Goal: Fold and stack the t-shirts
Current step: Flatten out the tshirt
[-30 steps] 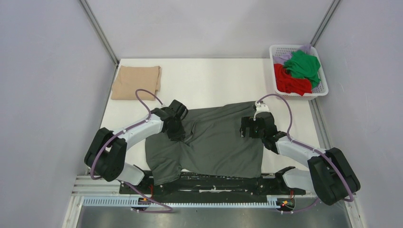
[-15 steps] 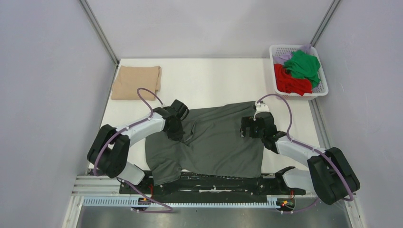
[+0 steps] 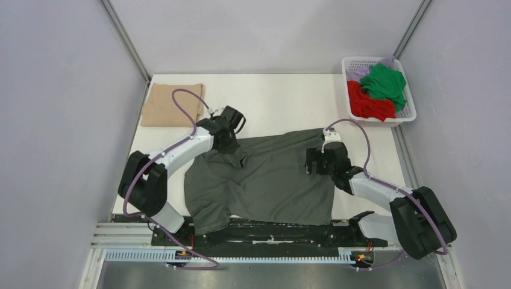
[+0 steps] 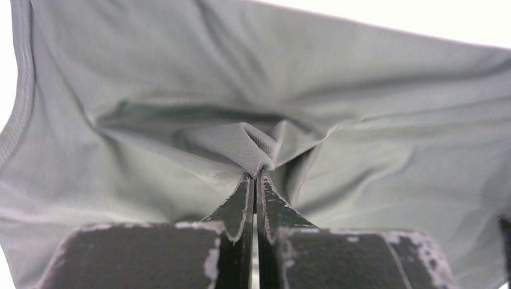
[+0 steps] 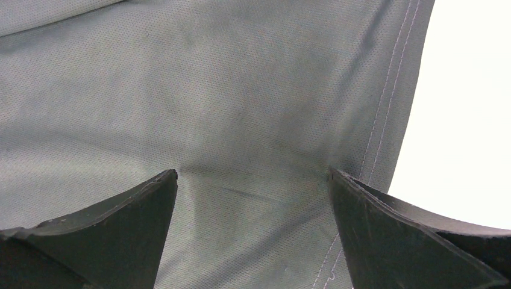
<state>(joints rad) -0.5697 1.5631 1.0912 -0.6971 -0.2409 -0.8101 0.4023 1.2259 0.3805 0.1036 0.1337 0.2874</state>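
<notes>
A dark grey t-shirt (image 3: 271, 183) lies spread on the white table (image 3: 271, 102), its near edge hanging over the front rail. My left gripper (image 3: 232, 139) is shut on a pinched fold of the grey t-shirt (image 4: 253, 147) near its far left edge. My right gripper (image 3: 319, 161) is open, its two fingertips (image 5: 150, 198) pressed down on the shirt (image 5: 241, 108) close to its stitched hem at the right side. A folded tan t-shirt (image 3: 173, 103) lies at the far left of the table.
A white basket (image 3: 411, 108) at the far right holds red (image 3: 367, 102), green (image 3: 384, 81) and lilac garments. Grey walls close in both sides. A black rail (image 3: 271, 232) runs along the near edge.
My left gripper has moved away from the arm bases, dragging the pinched fold of the grey shirt toward its far edge. The right gripper has stayed put.
</notes>
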